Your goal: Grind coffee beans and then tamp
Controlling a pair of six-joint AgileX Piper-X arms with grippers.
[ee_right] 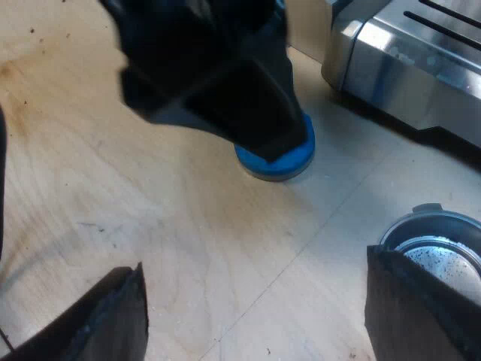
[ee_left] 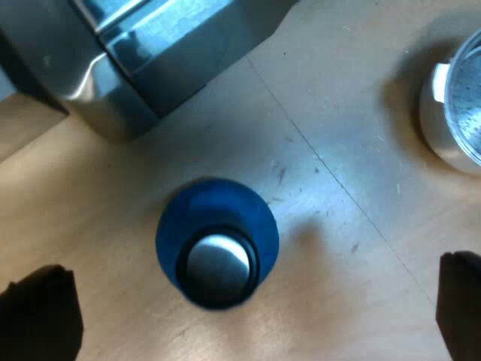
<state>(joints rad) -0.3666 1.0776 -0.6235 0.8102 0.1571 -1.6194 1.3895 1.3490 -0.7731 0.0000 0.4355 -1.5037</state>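
A blue tamper (ee_left: 218, 252) with a shiny metal top stands upright on the wooden table. My left gripper (ee_left: 248, 320) hangs directly above it, open, one black finger on each side and well apart from it. The right wrist view has that gripper (ee_right: 259, 131) covering most of the tamper (ee_right: 289, 159), whose blue base shows beneath. My right gripper (ee_right: 255, 320) is open over bare table with nothing between its fingers. The metal holder's round basket (ee_right: 436, 244) rests on the table next to one right finger (ee_right: 421, 308); dark specks lie inside it. Its handle is hidden.
The espresso machine's steel body (ee_left: 143, 53) stands close beyond the tamper, and its base and drip grille (ee_right: 421, 53) are near the holder's basket (ee_left: 455, 113). The wooden table (ee_right: 113, 188) has a seam running between tamper and basket.
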